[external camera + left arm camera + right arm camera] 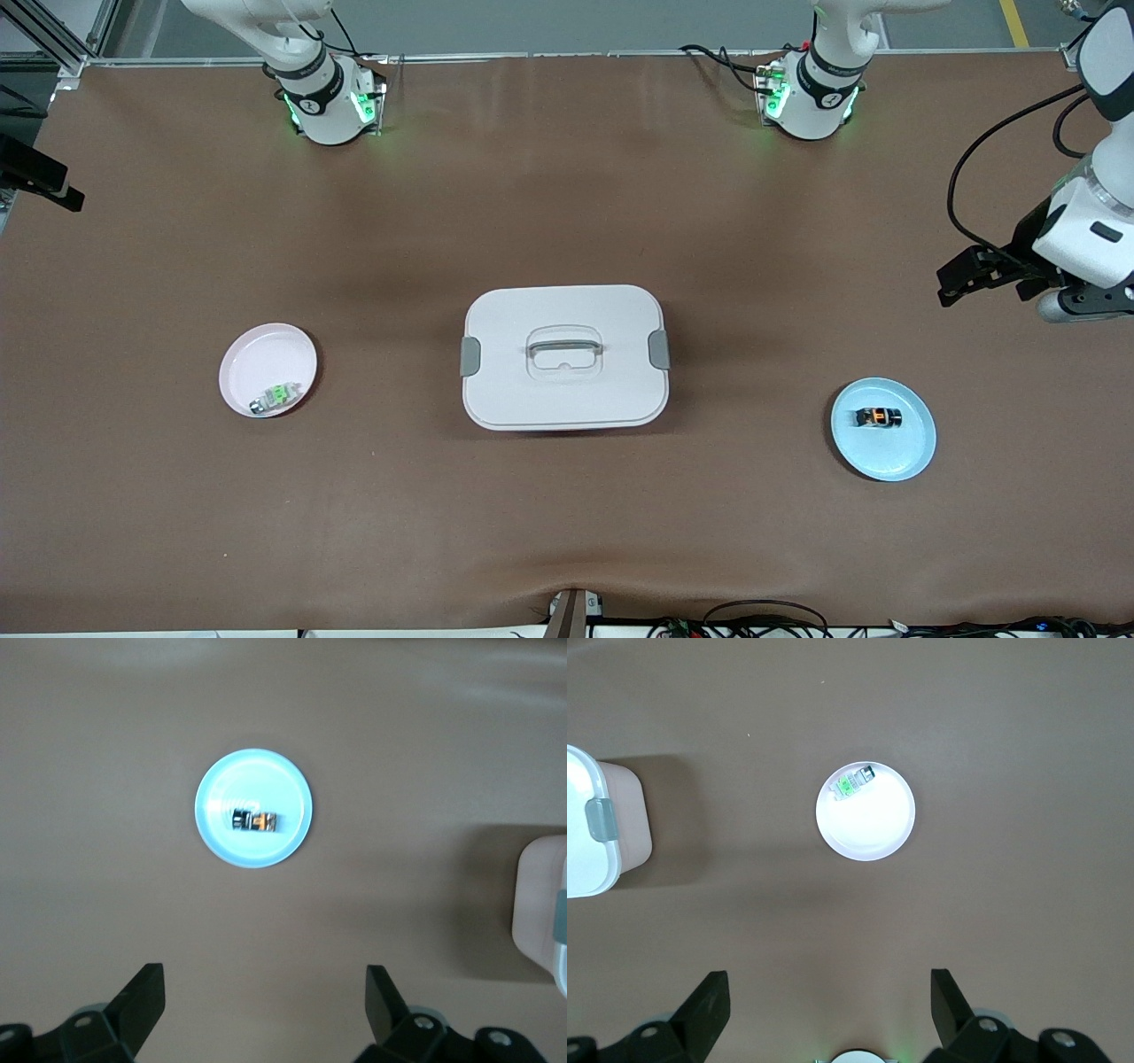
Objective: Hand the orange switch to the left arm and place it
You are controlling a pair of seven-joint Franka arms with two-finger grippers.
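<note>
The orange switch point(878, 417) lies on its side on a light blue plate point(895, 465) toward the left arm's end of the table. In the left wrist view the switch point(255, 821) and its plate point(217, 846) show well below my left gripper point(264, 973), which hangs open and empty high over bare table beside the plate. The big white box point(564, 390) with grey clips stands in the middle of the table. My right gripper point(829, 976) is open and empty, high over the right arm's end of the table. It is partly cut off at the far left edge of the front view.
A pink plate point(257, 354) holding a green and silver switch point(273, 398) sits toward the right arm's end, as far from the box as the blue plate. The left arm's white wrist point(1085, 235) hangs at the table's edge with a black cable looping from it.
</note>
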